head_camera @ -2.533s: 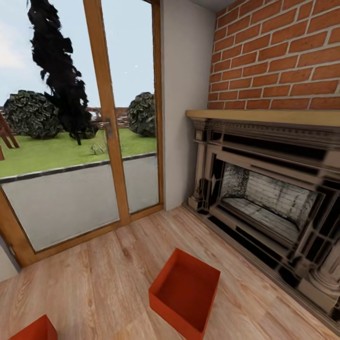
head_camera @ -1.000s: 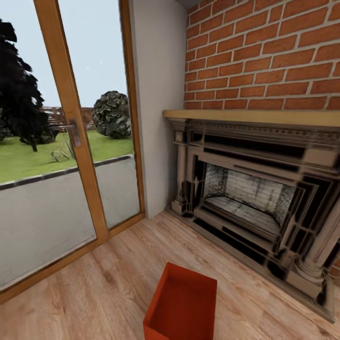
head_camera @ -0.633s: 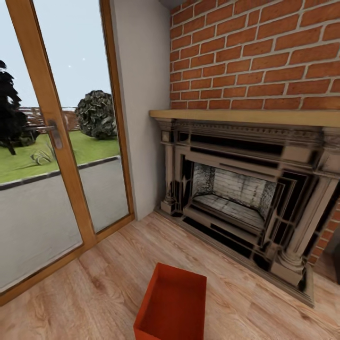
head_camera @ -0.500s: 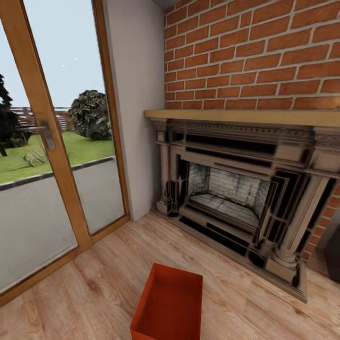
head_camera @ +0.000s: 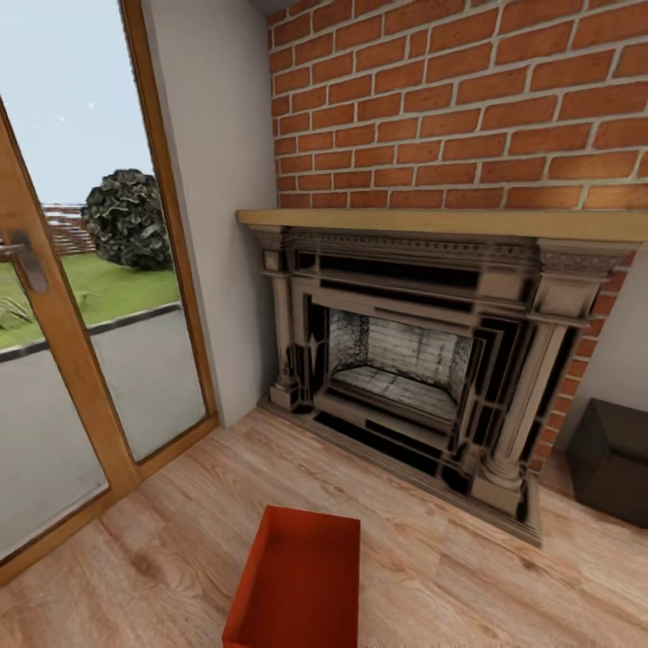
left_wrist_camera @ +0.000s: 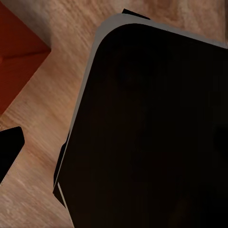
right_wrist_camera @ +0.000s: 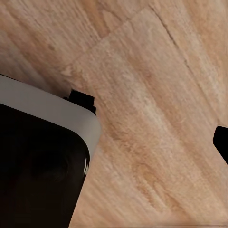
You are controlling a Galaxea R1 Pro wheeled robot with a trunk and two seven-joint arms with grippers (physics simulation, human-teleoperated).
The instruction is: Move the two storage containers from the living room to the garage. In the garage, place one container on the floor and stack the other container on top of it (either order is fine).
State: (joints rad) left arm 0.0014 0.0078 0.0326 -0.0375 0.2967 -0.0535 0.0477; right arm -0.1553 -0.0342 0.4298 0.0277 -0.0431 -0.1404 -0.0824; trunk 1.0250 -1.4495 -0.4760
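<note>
My view has swung to the right over the last couple of seconds: the glass door (head_camera: 63, 360) has slid toward the left edge, the fireplace (head_camera: 405, 360) now sits square ahead, and a dark box (head_camera: 616, 468) has come into sight by the wall at the right. None of that is the things moving; it is my head and base turning. One container (head_camera: 297, 580) has stayed low in my head view and now lies almost straight in front of me, open top up, its long sides running away from me toward the hearth. The second container, which showed at the lower left earlier, has left the head view; a red-orange corner (left_wrist_camera: 19, 52) in my left wrist view is a container too, though I cannot tell which one. I judge that I am lining up on the near container for a first pick-up, so the task is barely begun: both containers are still in the living room, nothing carried yet. The floor (head_camera: 504, 585) is light wood planks, bare around the container, with free room on both sides of it. Brick wall (head_camera: 468, 99) rises above the mantel. My wrist cameras look down on planks past my own dark body; I cannot tell whether either pincer is wide or narrow.
</note>
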